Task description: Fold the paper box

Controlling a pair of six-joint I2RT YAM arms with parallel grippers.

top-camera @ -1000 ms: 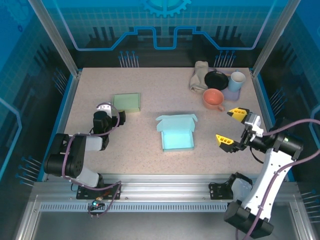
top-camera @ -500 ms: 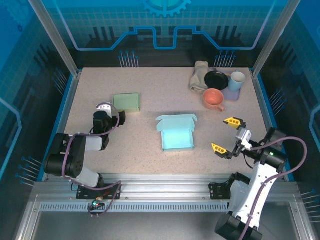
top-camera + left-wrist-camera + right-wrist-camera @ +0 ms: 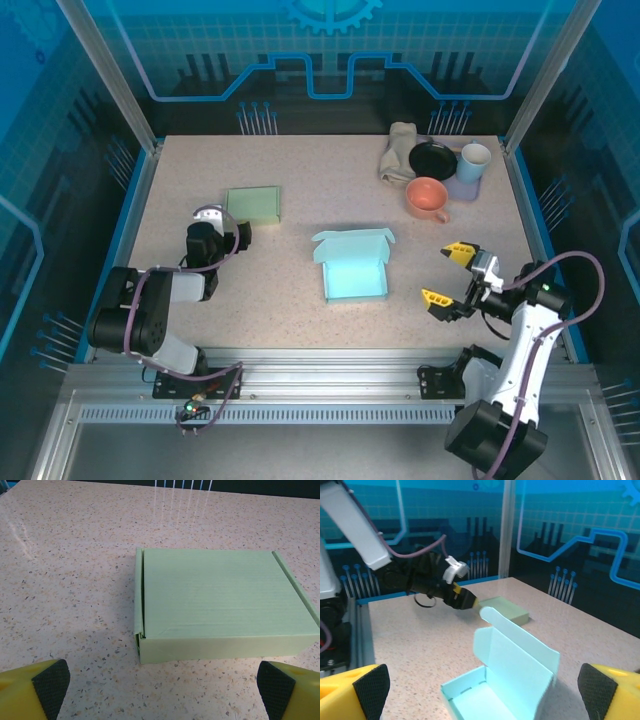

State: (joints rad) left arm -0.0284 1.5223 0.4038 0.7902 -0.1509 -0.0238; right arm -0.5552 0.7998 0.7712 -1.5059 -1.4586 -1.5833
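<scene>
1. The open blue paper box (image 3: 352, 268) lies mid-worktop (image 3: 300, 170) with its lid flap raised. It sits apart from and to the left of the right claw (image 3: 446, 273), whose fingers are spread wide and empty.
2. The left claw (image 3: 161, 687), also spread, faces a closed green box (image 3: 220, 605) just ahead.
3. A cloth (image 3: 398, 150), a black dish (image 3: 433, 158), an orange cup (image 3: 427, 198) and a pale cup (image 3: 474, 160) cluster at the far right corner.
</scene>
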